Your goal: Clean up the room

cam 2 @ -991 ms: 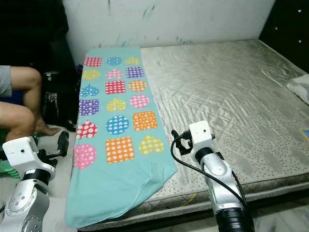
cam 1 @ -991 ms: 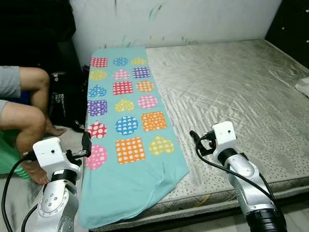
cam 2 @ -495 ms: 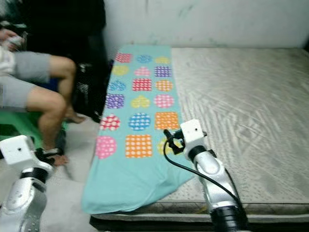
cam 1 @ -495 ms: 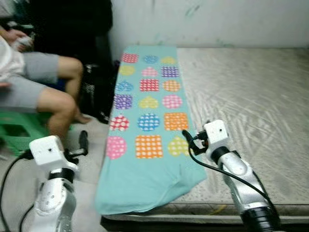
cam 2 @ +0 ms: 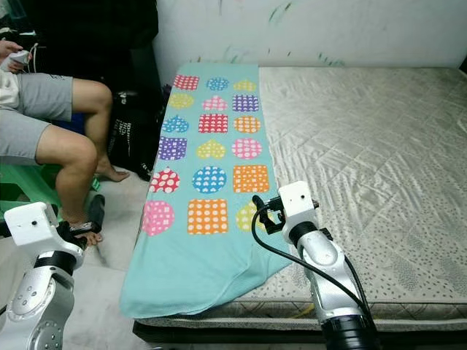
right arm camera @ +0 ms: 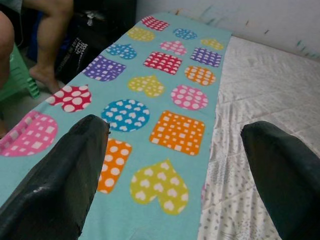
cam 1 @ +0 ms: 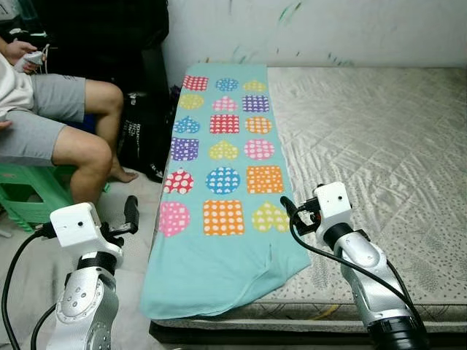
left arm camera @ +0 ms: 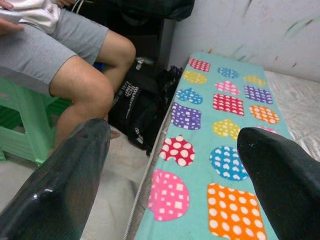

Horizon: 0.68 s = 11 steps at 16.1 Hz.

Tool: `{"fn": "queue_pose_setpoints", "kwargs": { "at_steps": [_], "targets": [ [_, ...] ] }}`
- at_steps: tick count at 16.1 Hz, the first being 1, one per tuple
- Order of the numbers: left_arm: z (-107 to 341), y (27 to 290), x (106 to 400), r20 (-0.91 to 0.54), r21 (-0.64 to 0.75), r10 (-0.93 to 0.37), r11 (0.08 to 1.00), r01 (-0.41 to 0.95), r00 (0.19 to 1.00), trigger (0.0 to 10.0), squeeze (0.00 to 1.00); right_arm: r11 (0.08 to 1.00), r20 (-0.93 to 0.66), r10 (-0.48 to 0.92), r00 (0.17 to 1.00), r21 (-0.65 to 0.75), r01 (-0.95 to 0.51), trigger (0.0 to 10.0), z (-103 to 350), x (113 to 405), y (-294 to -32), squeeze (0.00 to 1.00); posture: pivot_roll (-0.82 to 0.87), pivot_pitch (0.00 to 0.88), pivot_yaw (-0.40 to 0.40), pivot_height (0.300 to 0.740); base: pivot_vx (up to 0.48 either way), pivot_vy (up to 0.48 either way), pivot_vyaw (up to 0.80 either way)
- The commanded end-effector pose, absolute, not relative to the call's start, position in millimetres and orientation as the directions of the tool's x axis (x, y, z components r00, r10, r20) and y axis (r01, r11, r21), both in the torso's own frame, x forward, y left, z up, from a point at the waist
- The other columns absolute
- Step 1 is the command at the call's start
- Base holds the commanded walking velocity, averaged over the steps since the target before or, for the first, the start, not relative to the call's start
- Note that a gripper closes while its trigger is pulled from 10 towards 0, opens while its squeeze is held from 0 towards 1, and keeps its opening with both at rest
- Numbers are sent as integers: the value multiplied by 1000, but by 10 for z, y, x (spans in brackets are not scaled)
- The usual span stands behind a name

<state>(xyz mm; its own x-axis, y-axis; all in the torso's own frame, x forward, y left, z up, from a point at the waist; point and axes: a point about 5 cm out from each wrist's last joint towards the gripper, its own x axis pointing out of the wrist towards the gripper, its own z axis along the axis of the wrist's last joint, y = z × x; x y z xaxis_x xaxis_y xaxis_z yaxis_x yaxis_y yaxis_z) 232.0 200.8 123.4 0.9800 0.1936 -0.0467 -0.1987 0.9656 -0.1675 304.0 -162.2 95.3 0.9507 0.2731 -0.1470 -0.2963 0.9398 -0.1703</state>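
Reaching for: the teal blanket (cam 1: 219, 182), laid along the left strip of the mattress (cam 1: 379, 146), its near end drooping over the bed's edge.
Right gripper (cam 1: 286, 207): fingers spread wide, hovering over the blanket's near right edge by the yellow heart.
Left gripper (cam 1: 131, 214): fingers apart too, held over the floor left of the bed.
Doing it well: I'd pinch the two near corners (both arms at once) and lift evenly so the cloth doesn't bunch.
Blanket: thin, soft, limp; dotted hearts, squares, circles.
Mattress: quilted, silvery, bare.
Mind: the person (cam 1: 66, 138) seated on the green stool (cam 1: 29, 200), left.
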Motion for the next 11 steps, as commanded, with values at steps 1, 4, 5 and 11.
{"fn": "queue_pose_setpoints", "kwargs": {
  "at_steps": [1,4,5,11],
  "targets": [
    [1279,2043,2307,-37,-158,207,965,-210,978,10000,0,938,-145,286,947,-162,-308,10000,968,3021,-1586,0,-89,111,7,740,0,0,0],
    [1274,2055,2311,-41,-158,218,962,-221,975,10000,0,935,-141,292,946,-164,-314,10000,979,3029,-1583,0,-92,117,9,740,0,0,0],
    [1274,2062,2315,-40,-159,222,961,-226,974,10000,0,935,-141,291,946,-165,-313,10000,984,3038,-1591,0,-92,117,9,740,0,0,0],
    [1278,2053,2326,-38,-158,215,963,-218,976,10000,0,933,-143,296,944,-168,-318,10000,988,3043,-1593,0,-96,118,7,740,0,0,0]
  ]
}}
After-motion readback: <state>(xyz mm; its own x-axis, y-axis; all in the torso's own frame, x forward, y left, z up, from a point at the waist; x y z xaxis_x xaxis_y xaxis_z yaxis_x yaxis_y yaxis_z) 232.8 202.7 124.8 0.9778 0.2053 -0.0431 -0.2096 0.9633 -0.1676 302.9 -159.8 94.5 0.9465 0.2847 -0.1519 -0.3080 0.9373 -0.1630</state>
